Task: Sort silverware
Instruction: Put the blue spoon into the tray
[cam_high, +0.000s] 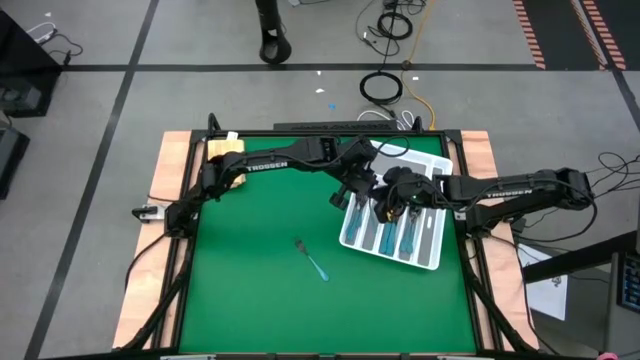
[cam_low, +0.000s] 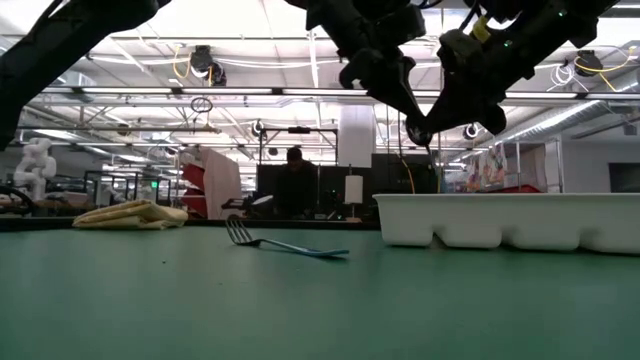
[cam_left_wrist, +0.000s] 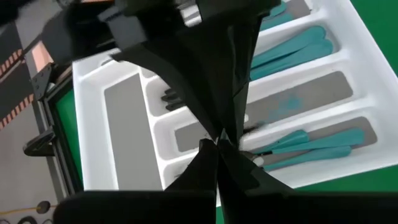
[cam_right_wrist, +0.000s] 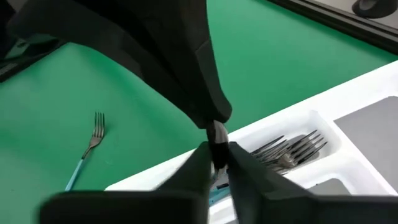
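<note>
One fork lies alone on the green table, left of the white divided tray, its tines toward the far side and its teal handle toward the near edge. Both arms meet above the tray's left end. The left gripper hangs over the tray with its two dark fingers pressed tip to tip, a slim silvery utensil between them. The right gripper, reaching in from the right, is pinched narrow on a slim silvery piece, apparently the metal end of a utensil, though the fingers hide most of it. It hovers just above the tray's left rim, over the compartment where a cluster of forks already rests. The tray's long compartments hold teal-handled silverware lying side by side, while one broad compartment shows only its grey liner. A folded yellow cloth sits at the far left corner of the table. Beyond the table, a person sits in the workshop behind.
</note>
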